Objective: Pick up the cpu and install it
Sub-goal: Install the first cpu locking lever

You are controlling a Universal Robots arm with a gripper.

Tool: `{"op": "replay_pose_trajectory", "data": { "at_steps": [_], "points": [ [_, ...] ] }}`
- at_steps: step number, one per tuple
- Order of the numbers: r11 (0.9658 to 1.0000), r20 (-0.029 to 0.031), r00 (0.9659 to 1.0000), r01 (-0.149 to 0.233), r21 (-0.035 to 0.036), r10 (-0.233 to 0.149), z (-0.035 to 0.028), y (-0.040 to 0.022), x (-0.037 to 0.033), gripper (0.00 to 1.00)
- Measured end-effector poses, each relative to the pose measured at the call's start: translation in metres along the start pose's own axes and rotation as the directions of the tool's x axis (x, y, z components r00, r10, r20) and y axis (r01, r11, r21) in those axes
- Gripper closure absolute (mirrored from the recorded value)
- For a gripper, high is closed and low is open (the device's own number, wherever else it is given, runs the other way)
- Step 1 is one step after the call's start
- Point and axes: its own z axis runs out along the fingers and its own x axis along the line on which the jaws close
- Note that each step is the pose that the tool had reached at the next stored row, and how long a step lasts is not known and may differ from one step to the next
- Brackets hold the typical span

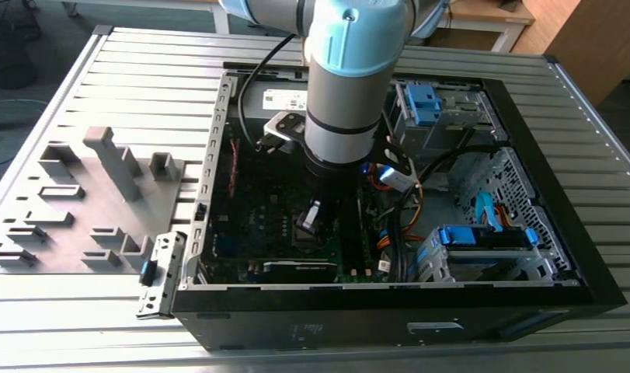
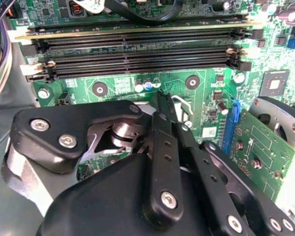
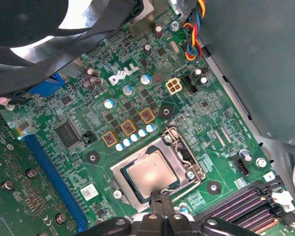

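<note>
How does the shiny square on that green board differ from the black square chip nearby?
The cpu is larger, with a pale metallic top; the black chip is smaller and dark. The cpu sits within a metal frame; the black chip lies bare on the green board. Both are flat squares.

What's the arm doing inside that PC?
The arm's gripper is down inside the open case, right at the edge of the cpu. The cpu lies flat in the socket, silver top up, with the metal frame around it. The gripper doesn't have hold of it.
</note>
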Motion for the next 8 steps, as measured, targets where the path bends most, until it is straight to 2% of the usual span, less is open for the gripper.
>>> {"op": "replay_pose_trajectory", "data": {
  "at_steps": [5,8],
  "points": [
    [1.0000,0.0004,1.0000,0.000,-0.0004,0.000,0.0005,-0.0004,0.0005,0.88],
    [1.0000,0.0081,1.0000,0.000,-0.0053,0.000,0.0009,-0.0025,0.0036,0.88]
  ]
}}
